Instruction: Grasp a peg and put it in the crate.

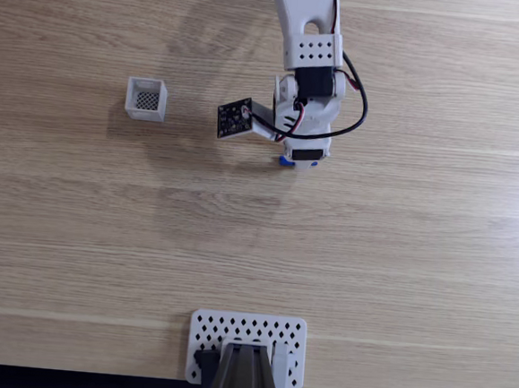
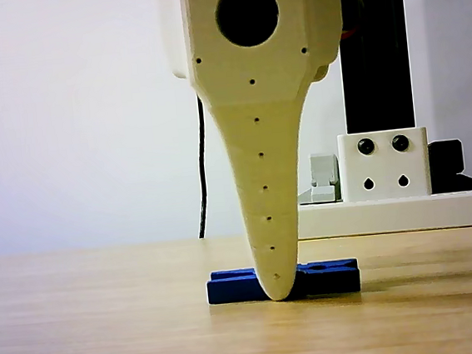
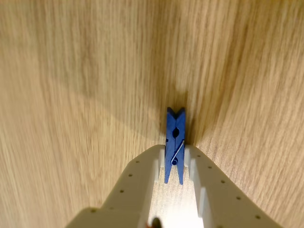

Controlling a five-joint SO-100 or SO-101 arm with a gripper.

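Note:
The blue peg (image 3: pixel 175 128) lies flat on the wooden table, its long axis running away from the wrist camera. My gripper (image 3: pixel 175 157) is down at table level and shut on the peg, one pale finger pressed against each long side. In the other view a finger (image 2: pixel 270 224) reaches the tabletop in front of the peg (image 2: pixel 329 277) and covers its middle. From the fixed view only a sliver of the peg (image 1: pixel 286 161) peeks out under the gripper (image 1: pixel 300 160). The small white crate (image 1: pixel 146 99) stands apart, to the left of the arm.
A larger white perforated plate (image 1: pixel 249 332) with a dark mount (image 1: pixel 243 377) sits at the table's near edge. The wrist camera board (image 1: pixel 234 117) juts left from the arm. A white block (image 2: pixel 384 175) and a black cable (image 2: pixel 201 172) stand behind the peg.

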